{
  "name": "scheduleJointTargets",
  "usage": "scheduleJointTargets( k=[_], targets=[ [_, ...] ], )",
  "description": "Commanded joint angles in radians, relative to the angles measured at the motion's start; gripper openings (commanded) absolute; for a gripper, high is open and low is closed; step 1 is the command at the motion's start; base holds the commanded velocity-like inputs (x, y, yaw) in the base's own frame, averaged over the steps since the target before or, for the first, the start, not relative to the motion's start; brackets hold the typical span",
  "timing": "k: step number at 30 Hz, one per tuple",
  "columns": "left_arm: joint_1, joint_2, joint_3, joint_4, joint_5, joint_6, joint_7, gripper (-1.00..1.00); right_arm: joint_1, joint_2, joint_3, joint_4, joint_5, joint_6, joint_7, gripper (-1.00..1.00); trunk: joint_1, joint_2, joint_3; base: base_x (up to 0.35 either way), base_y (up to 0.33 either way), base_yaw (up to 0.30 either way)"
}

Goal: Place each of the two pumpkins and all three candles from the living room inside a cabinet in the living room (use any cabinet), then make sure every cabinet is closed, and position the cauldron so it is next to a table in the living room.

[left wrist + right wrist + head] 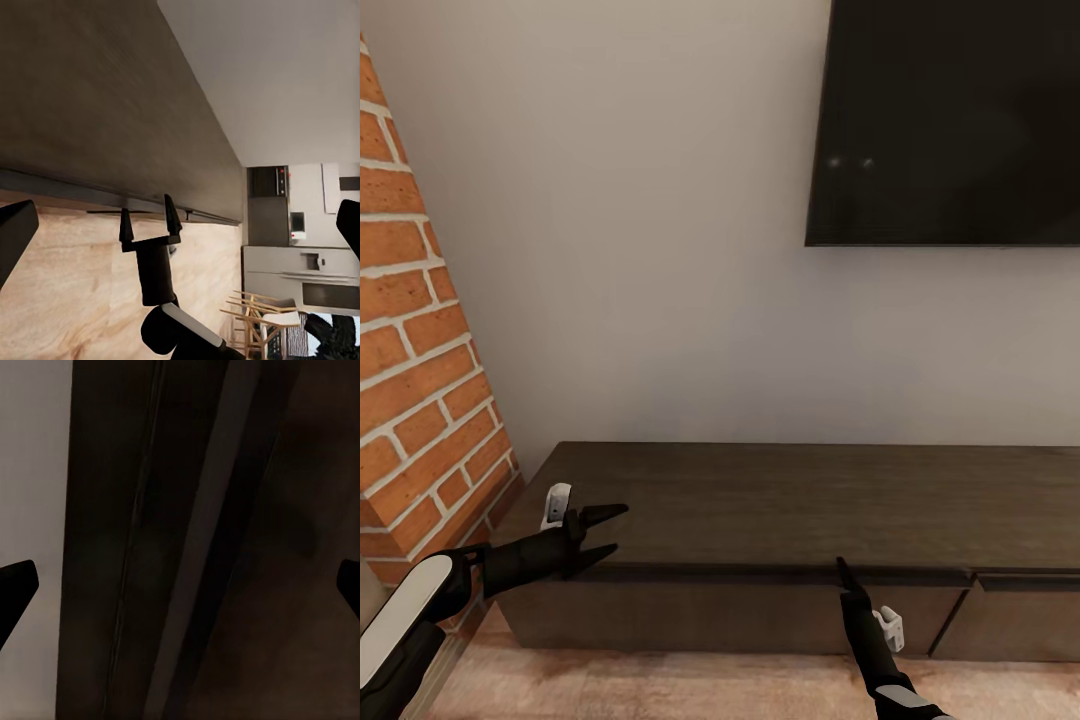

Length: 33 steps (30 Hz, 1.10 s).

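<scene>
We are facing a long, low dark-brown cabinet (790,505) that stands against a pale wall (660,250), with its flat top bare and its drawer fronts flush and shut along the front. Above its right part a large black television (950,120) hangs on the wall, and a slanted red brick surface (415,370) rises at our left, meeting the cabinet's left end. The floor (660,685) in front is pale, worn-looking wood. Our left gripper (610,528) reaches in from the lower left and hovers over the front left corner of the cabinet top, its two black fingers spread apart and holding nothing. Our right gripper (840,565) comes up from the lower right, its tip at the front edge of the cabinet top just above a drawer front; from the head view we see it edge-on. In the left wrist view the right gripper (150,217) appears with its two fingers clearly parted and empty, pointed at the seam under the cabinet top. In the right wrist view its black fingertips (16,585) sit at the far sides, wide apart, with the dark cabinet edge (195,547) close between them. The left wrist view also shows a distant kitchen (300,240) with chairs (259,319).
</scene>
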Motion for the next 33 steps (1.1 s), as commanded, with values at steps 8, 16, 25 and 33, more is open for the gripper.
scheduleJointTargets(
  k=[8, 16, 25, 33],
  targets=[
    [-0.001, 0.001, -0.001, -0.001, 0.011, 0.001, 0.01, 1.0, -0.001, 0.001, 0.008, 0.003, -0.003, -0.006, 0.003, 1.0, 0.0, 0.0, -0.001, -0.004, 0.0, 0.0],
    [-0.001, 0.001, -0.001, 0.0, 0.011, 0.001, 0.01, 1.0, -0.001, 0.001, 0.008, 0.003, -0.003, -0.006, 0.003, 1.0, 0.0, 0.0, -0.001, -0.013, 0.0, 0.0],
    [-0.001, 0.001, -0.001, 0.0, 0.011, 0.001, 0.01, 1.0, -0.001, 0.001, 0.008, 0.003, -0.003, -0.006, 0.003, 1.0, 0.0, 0.0, -0.001, -0.017, 0.0, 0.0],
    [-0.001, 0.001, -0.001, 0.0, 0.011, 0.001, 0.01, 1.0, -0.001, 0.001, 0.008, 0.003, -0.002, -0.006, 0.003, 1.0, 0.0, 0.0, -0.001, -0.028, 0.0, 0.0]
  ],
)
